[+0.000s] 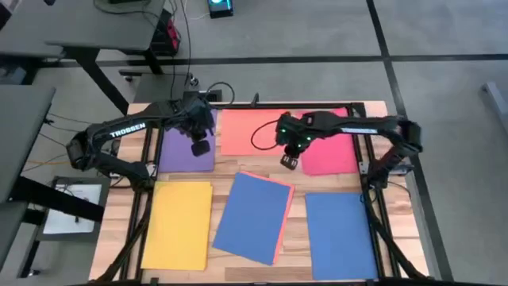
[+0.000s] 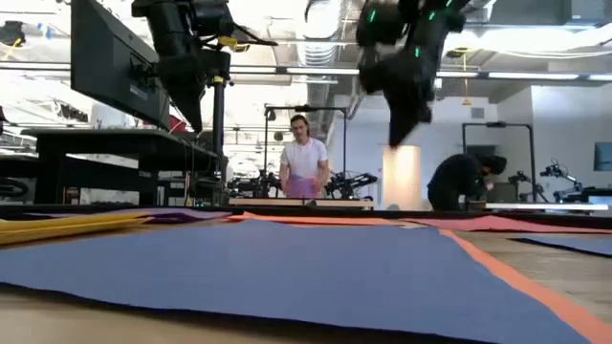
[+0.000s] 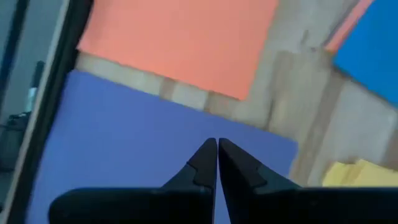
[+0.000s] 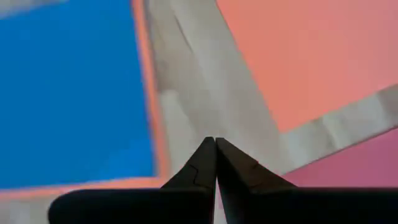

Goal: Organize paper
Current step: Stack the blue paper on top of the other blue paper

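A wooden counter [image 1: 298, 202] is seen from above, carrying coloured sheets laid flat in two rows. Nearest the camera side lie a yellow sheet [image 1: 178, 224], a tilted blue sheet [image 1: 254, 214] resting on a salmon sheet whose edge shows along its border, and a second blue sheet [image 1: 340, 235].

The right jaws [image 1: 289, 163] are held above bare wood, pressed together and holding nothing. The tilted blue sheet lies just beside and below them, its long axis running obliquely away from the tips, out of line with its neighbours. The right arm is judged the nearer to it, so the coming move likely turns on that skewed corner.

The left jaws [image 1: 200, 148] hang over the purple sheet [image 1: 186, 151], likewise pressed together and empty.

Farther back, an orange sheet [image 1: 246, 129] and a pink-red sheet [image 1: 332, 155] are set side by side. Beyond the counter, a workshop with a person [image 2: 305, 158] standing at a bench is visible.
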